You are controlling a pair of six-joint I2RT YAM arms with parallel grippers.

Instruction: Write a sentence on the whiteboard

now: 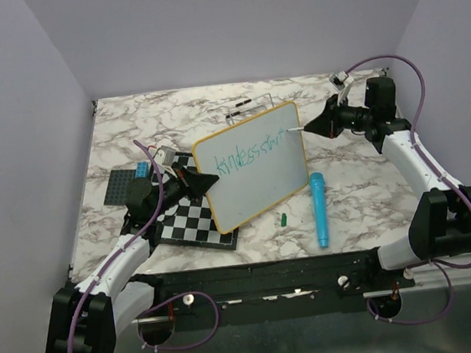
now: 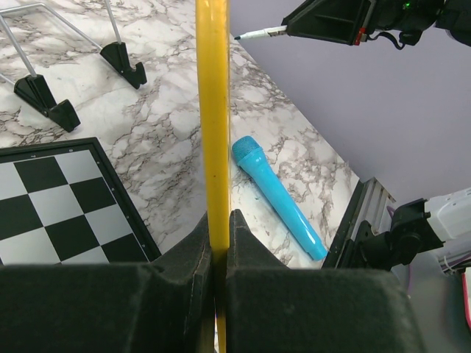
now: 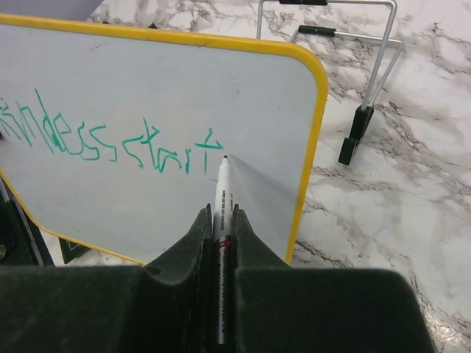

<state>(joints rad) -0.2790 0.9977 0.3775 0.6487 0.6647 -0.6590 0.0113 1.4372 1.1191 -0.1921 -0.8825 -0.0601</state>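
Note:
The whiteboard (image 1: 258, 193) is held tilted in the air over the table's middle. My left gripper (image 1: 207, 182) is shut on its yellow frame (image 2: 213, 110) at the left edge, as the left wrist view (image 2: 219, 228) shows. The sentence (image 1: 254, 151) reads "kindess start" in green on one line (image 3: 110, 140). My right gripper (image 1: 324, 122) is shut on a white marker (image 3: 222, 184). Its tip is at the board surface (image 3: 147, 213), just right of the last "t", near the upper right corner. The marker also shows in the left wrist view (image 2: 261, 32).
A blue toy microphone (image 1: 318, 208) and a small green cap (image 1: 283, 219) lie in front of the board. A checkered board (image 1: 191, 221) lies under my left gripper. A wire stand (image 1: 249, 105) stands behind the whiteboard. A dark plate with a blue brick (image 1: 127, 184) is at the left.

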